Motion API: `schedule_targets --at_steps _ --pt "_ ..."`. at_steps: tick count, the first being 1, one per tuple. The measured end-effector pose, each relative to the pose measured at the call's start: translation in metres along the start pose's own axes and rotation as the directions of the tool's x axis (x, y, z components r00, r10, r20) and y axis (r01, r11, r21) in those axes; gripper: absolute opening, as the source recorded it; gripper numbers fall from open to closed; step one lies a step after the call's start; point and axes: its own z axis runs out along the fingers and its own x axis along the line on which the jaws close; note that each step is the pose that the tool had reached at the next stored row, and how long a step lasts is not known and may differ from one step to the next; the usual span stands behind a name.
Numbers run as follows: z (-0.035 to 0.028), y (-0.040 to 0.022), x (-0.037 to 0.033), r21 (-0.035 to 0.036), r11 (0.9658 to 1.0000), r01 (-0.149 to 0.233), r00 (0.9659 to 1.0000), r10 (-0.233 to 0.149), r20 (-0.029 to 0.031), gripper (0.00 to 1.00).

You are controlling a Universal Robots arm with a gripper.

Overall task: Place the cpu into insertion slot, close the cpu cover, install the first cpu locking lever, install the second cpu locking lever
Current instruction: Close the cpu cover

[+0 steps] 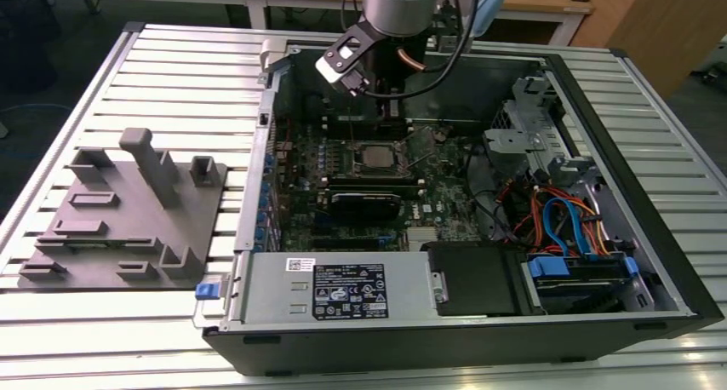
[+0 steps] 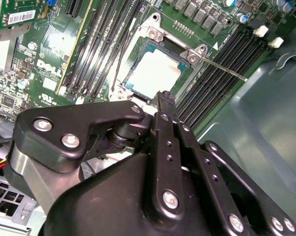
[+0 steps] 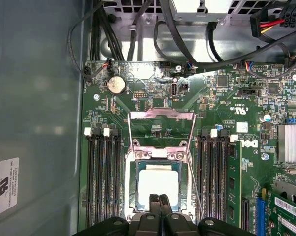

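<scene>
First wrist view: jaws pressed together, empty, close by the cpu [image 3: 158,184].

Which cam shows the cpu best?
First wrist view: the cpu faces the camera square-on, one edge behind the gripper. The second wrist view shows it slanted, the gripper at one corner. In the exterior view it is a small grey square.

we log the cpu [image 3: 158,187], pale silver-grey square, lying flat, seated in the insertion slot [image 3: 133,189], black square socket with silvery rim in the green board [image 3: 211,110], the cpu cover [image 3: 161,114], thin silvery window frame, swung up open off the socket, hinged at one edge
</scene>
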Motion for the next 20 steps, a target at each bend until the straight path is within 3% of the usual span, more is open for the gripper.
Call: schedule_targets --at_steps 9,20 --pt "-0.0012 0.0002 0.0 0.0001 1.0 0.0 1.0 0.0 0.0002 0.11" --pt "-0.0119 0.0005 0.0004 -0.0001 1.0 0.0 1.0 0.0 0.0 0.11"
